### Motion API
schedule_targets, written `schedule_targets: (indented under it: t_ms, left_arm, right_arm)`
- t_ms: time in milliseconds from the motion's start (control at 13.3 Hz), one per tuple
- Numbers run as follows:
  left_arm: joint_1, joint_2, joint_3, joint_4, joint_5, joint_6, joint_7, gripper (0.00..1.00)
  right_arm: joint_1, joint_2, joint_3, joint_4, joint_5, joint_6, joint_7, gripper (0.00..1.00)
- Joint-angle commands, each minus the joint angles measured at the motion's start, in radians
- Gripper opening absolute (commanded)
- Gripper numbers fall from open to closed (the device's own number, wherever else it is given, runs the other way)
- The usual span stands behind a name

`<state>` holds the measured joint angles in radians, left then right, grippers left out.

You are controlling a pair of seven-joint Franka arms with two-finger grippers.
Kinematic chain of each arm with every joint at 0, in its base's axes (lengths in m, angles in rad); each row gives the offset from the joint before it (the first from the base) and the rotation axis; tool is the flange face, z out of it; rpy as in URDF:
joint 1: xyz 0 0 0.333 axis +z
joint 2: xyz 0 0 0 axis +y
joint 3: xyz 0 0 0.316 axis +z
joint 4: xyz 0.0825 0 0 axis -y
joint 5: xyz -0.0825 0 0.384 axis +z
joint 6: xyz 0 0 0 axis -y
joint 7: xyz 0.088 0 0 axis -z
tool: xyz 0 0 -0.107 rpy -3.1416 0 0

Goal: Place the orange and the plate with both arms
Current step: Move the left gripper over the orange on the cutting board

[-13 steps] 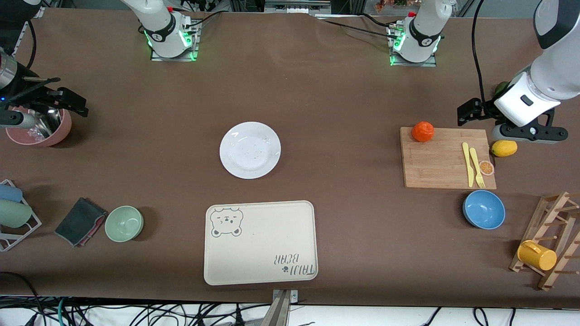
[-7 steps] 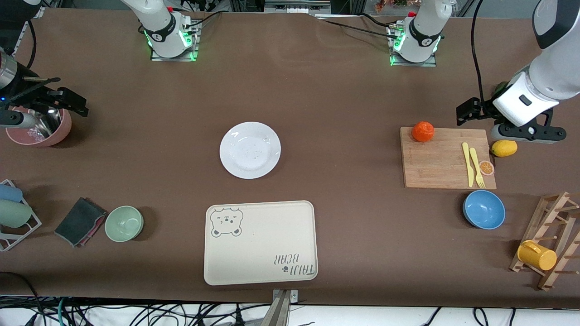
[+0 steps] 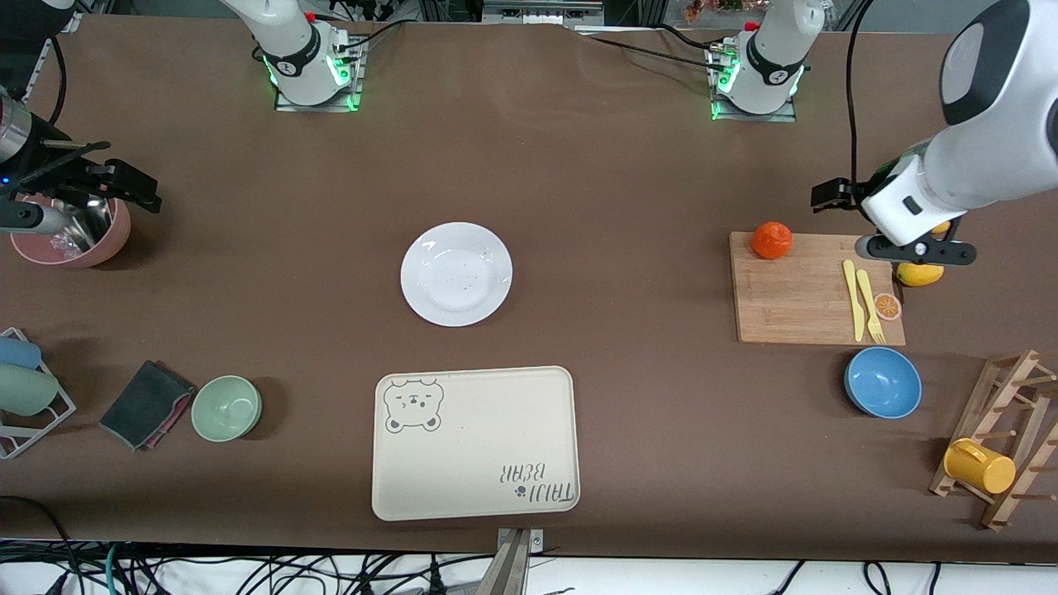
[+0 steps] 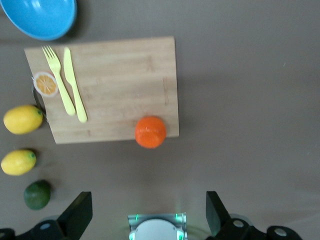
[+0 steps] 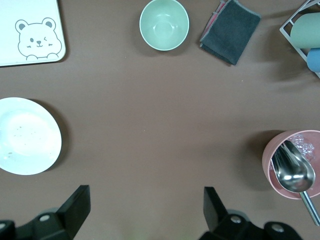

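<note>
The orange point(image 3: 771, 240) sits on the corner of the wooden cutting board point(image 3: 802, 306) that lies farthest from the front camera; it also shows in the left wrist view point(image 4: 150, 132). The white plate point(image 3: 456, 273) lies mid-table, also seen in the right wrist view point(image 5: 25, 136). My left gripper point(image 3: 913, 250) is open and empty, up in the air over the board's edge beside the lemons, apart from the orange; its fingers point(image 4: 79, 214) stand wide. My right gripper point(image 3: 33, 219) is open and empty, over the pink bowl, well away from the plate.
A yellow fork and knife point(image 3: 864, 299) and an orange-slice disc point(image 3: 888, 307) lie on the board. Nearby are lemons point(image 4: 22, 119), a blue bowl point(image 3: 883, 382), a bear-print tray point(image 3: 475, 442), a green bowl point(image 3: 226, 407), a dark cloth point(image 3: 145, 403), a pink bowl with spoon point(image 5: 295, 170) and a wooden rack point(image 3: 1004, 438).
My left arm has swung toward the orange, its hand now over the board's edge and partly covering a lemon. The right arm, orange and plate have not moved.
</note>
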<state>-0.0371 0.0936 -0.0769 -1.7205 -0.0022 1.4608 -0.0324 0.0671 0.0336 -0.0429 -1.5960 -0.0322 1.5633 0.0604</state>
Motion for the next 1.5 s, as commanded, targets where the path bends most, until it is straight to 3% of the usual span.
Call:
schedule_targets:
  t_ms: [0,300,599,1049,1273,1423]
  left_arm:
    - [0.000,-0.008,-0.017,-0.082,0.004,-0.017,-0.009,1.00]
    - [0.000,-0.012,-0.023,-0.201,0.005,0.140,-0.001,1.00]
    - [0.008,-0.087,-0.053,-0.473,0.008,0.384,0.000,1.00]
    - [0.002,-0.075,-0.084,-0.603,0.122,0.584,0.008,1.00]
    - [0.011,0.040,-0.086,-0.626,0.237,0.745,0.006,1.00]
    - [0.013,0.043,-0.084,-0.626,0.248,0.747,0.005,1.00]
  right_arm:
    - [-0.003,-0.003,0.002,0.007,0.017,-0.012,-0.005,1.00]
    - [-0.004,-0.003,0.002,0.007,0.017,-0.012,-0.005,1.00]
    - [-0.004,-0.003,0.000,0.007,0.017,-0.012,-0.005,1.00]
    - [-0.004,-0.003,0.000,0.007,0.017,-0.014,-0.005,1.00]
    - [-0.004,-0.003,0.000,0.007,0.017,-0.014,-0.005,1.00]
    - [-0.004,-0.003,0.000,0.007,0.017,-0.014,-0.005,1.00]
